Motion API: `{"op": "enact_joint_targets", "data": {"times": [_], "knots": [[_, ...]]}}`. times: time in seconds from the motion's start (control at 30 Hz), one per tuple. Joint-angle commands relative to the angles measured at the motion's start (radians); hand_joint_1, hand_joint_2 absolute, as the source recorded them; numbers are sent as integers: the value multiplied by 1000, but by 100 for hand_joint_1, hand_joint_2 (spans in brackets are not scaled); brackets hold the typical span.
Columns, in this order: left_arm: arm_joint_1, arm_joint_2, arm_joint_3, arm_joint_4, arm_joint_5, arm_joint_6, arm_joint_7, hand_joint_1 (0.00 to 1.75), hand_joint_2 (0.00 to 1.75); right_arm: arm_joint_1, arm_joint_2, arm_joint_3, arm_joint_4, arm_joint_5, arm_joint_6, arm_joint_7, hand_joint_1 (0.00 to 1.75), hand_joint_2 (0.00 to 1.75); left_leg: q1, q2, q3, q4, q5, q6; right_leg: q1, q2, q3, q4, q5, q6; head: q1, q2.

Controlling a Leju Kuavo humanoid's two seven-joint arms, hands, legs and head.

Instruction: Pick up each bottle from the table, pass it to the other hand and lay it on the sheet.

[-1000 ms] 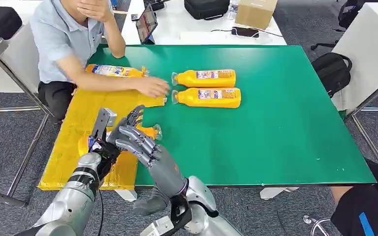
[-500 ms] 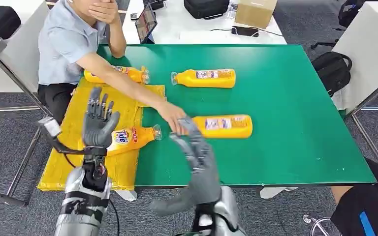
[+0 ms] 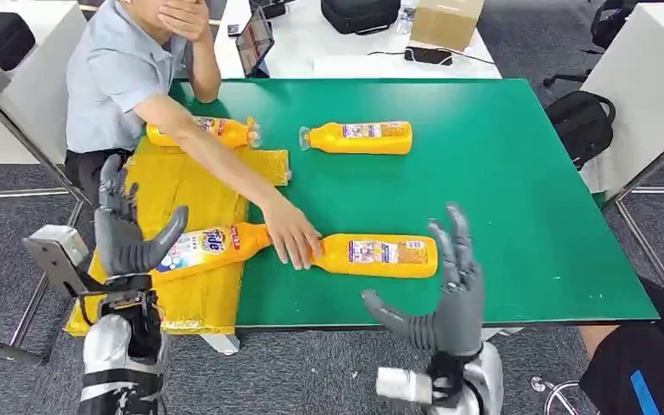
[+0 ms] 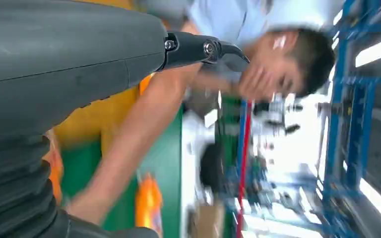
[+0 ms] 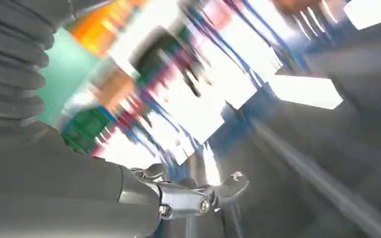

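- Left hand (image 3: 125, 229) is up over the near-left corner of the yellow sheet (image 3: 169, 186), fingers spread, holding nothing. A second ago it was tangled up with the other hand over a bottle; now it has let go.
- That Tide bottle (image 3: 212, 246) lies on the sheet, cap poking out onto the green table (image 3: 519, 173) — one bottle delivered, I'd say.
- Another bottle (image 3: 199, 131) sits at the sheet's far edge, partly behind the person's arm.
- The person's hand (image 3: 290, 238) has slid a bottle (image 3: 376, 255) from the middle of the table to the near edge and rests on its neck. Looks like the next pick is being served up.
- A fourth bottle (image 3: 359, 137) waits further back, untouched.
- Right hand (image 3: 450, 294) has swung out right, raised just beside that near bottle, fingers apart and empty.
- Both wrist views are smeared with motion; the left one gives a blurred arm and orange shape, little else.
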Motion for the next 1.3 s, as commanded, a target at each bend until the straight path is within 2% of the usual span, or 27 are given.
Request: {"op": "enact_joint_targets", "data": {"times": [0.03, 0.07, 0.13, 0.23, 0.37, 1.1, 1.3], "knots": [[71, -12, 18, -80, -38, 12, 3, 0, 175, -61, 66, -198, 259, 45, 16, -2, 0, 175, 0, -2, 2, -1, 0, 1, 1, -2, 3, -1, -1, -2, 1, 0], [71, -12, 18, -80, -38, 12, 3, 0, 175, -61, 66, -198, 259, 45, 16, -2, 0, 175, 0, -3, 1, -1, 0, 1, 1, -2, 2, -1, -1, -1, 0, 0], [69, -12, 7, -74, -72, 15, 6, 0, 175, -52, 46, -181, 273, 144, 53, 58, 0, 175, 0, 0, 3, -1, -1, 1, 1, -1, 4, -1, -1, -2, 0, 0], [75, -12, -32, -87, -142, 39, 3, 0, 175, -98, 15, -194, 394, 241, 15, 86, 0, 175, 1, -1, 4, -2, 0, 1, 1, -2, 5, -3, 0, -2, 0, 0], [84, -12, -49, -92, -143, 45, 11, 0, 175, -153, 9, -231, 417, 327, -24, 131, 0, 175, 0, 0, 4, -2, 0, 2, 1, -1, 5, -3, 0, -2, 0, 0], [85, -12, -47, -90, -144, 46, 11, 0, 175, -153, 13, -231, 405, 336, -22, 137, 0, 175, 0, -2, 0, -1, 0, 1, 0, -2, 2, -1, 0, -1, 0, 0], [102, -12, -57, -81, -149, 34, 12, 0, 175, -200, -13, -190, 463, 522, -51, 243, 0, 175, 0, 1, 4, -1, -1, 2, 0, 0, 4, -1, -1, -2, 0, 0]]}}
